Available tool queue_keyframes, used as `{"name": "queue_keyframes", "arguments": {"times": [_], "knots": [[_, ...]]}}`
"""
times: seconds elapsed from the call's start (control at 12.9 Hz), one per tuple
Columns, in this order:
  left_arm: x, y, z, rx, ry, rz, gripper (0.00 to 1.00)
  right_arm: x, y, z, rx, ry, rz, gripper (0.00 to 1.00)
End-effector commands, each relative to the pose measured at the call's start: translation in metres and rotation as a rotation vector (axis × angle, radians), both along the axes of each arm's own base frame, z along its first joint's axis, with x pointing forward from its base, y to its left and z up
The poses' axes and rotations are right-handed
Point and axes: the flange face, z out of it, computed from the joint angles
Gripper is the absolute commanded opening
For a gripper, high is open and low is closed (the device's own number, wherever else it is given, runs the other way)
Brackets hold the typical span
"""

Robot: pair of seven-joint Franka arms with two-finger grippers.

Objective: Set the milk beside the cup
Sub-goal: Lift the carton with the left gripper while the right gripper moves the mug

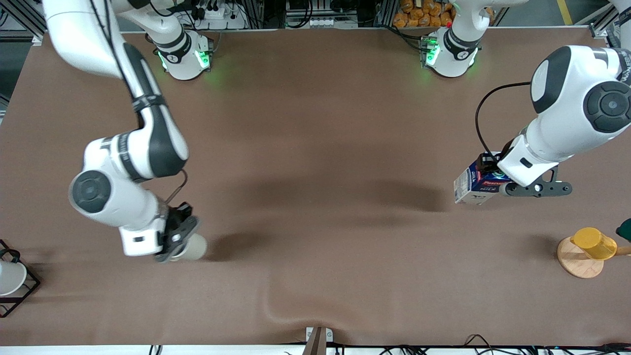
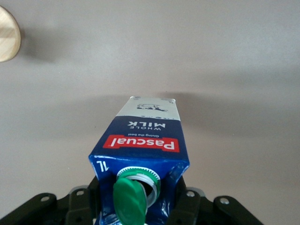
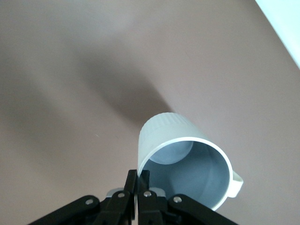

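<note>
The milk (image 1: pixel 472 182) is a dark blue and white carton, tilted, toward the left arm's end of the table. My left gripper (image 1: pixel 494 173) is shut on its top. In the left wrist view the fingers (image 2: pixel 188 202) clamp the milk (image 2: pixel 143 140) on both sides of the green cap (image 2: pixel 129 201), which hangs open. The pale cup (image 1: pixel 195 246) is toward the right arm's end of the table, far from the milk. My right gripper (image 1: pixel 178 237) is shut on its rim. In the right wrist view the right gripper (image 3: pixel 139 176) pinches the wall of the tilted cup (image 3: pixel 187 159), one finger inside.
A yellow cup (image 1: pixel 594 242) hangs on a wooden stand with a round base disc (image 1: pixel 577 264) at the left arm's end, nearer the front camera than the milk; the disc (image 2: pixel 7 35) also shows in the left wrist view. A white cup in a black wire frame (image 1: pixel 12 281) sits at the right arm's end.
</note>
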Motion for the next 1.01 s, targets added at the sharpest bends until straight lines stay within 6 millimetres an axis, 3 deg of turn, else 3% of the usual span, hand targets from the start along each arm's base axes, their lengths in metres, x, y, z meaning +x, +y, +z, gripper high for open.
{"name": "queue_keyframes", "arguments": {"times": [0.0,0.23,0.31,0.47,0.7,0.93], "knots": [[-0.008,-0.001,0.019,-0.017,-0.005,0.004,0.59,-0.015,0.074,-0.009,-0.001,-0.011,0.185,0.00],[-0.010,-0.001,0.020,-0.014,0.006,0.000,0.59,-0.044,0.168,-0.025,0.025,-0.096,0.310,0.00],[-0.011,-0.001,0.019,-0.014,0.011,0.000,0.59,-0.053,0.195,-0.043,0.032,-0.113,0.337,0.00],[-0.014,-0.001,0.027,-0.014,0.005,-0.002,0.59,-0.058,0.215,-0.070,0.043,-0.119,0.283,0.00],[-0.019,-0.003,0.039,-0.035,0.009,0.009,0.59,-0.072,0.257,-0.076,0.064,-0.132,0.225,0.00],[-0.023,-0.005,0.056,-0.038,0.013,0.005,0.59,-0.093,0.287,-0.099,0.066,-0.104,0.095,0.00]]}}
